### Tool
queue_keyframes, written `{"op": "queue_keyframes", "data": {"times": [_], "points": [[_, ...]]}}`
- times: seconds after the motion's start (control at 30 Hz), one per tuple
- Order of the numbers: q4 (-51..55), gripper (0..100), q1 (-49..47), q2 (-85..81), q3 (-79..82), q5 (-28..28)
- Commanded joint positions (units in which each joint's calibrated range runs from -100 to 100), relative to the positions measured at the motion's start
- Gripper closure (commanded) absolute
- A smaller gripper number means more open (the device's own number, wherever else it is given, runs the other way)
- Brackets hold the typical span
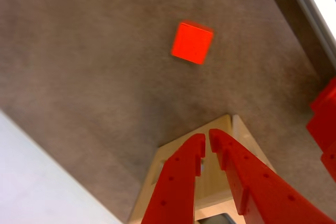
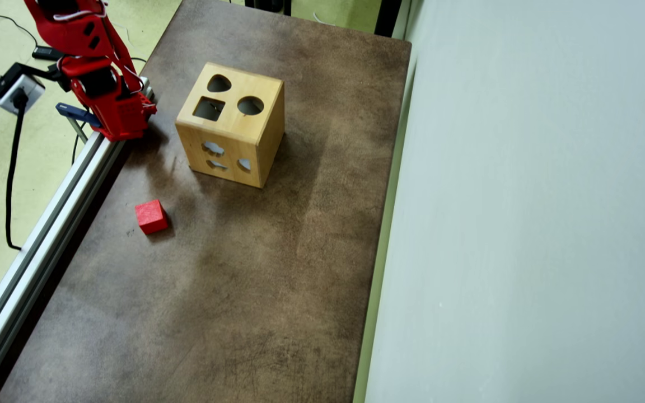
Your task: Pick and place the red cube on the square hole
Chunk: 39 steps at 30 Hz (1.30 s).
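Note:
The red cube (image 2: 150,216) lies on the brown table, to the lower left of the wooden box (image 2: 255,126) in the overhead view. The square hole (image 2: 209,108) is in the box's top face, beside a heart cut-out and a round one. In the wrist view the cube (image 1: 192,43) sits well beyond my gripper (image 1: 206,137), whose red fingers (image 1: 178,182) almost touch at the tips with nothing between them. Below them is a corner of the box (image 1: 224,124); the square hole is hidden there. The red arm (image 2: 98,84) stands folded at the table's upper left.
An aluminium rail (image 2: 48,224) runs along the table's left edge in the overhead view. A pale wall (image 2: 524,224) borders the right side. Cables and a power strip (image 2: 12,89) lie on the floor at left. A red arm part (image 1: 325,129) shows at the wrist view's right edge.

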Motion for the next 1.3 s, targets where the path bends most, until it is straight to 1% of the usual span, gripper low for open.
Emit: {"op": "queue_keyframes", "data": {"times": [0.0,0.67,0.97,1.03,1.1,1.27], "points": [[-0.2,98,0.4,-0.2,4.9,0.4],[-0.2,98,0.3,0.1,5.8,0.3],[-0.3,96,0.2,0.2,5.7,0.0],[0.2,92,-0.3,0.2,5.3,0.0],[0.4,84,-0.3,0.2,5.8,0.0],[0.5,57,-0.1,0.0,5.8,0.0]]}}
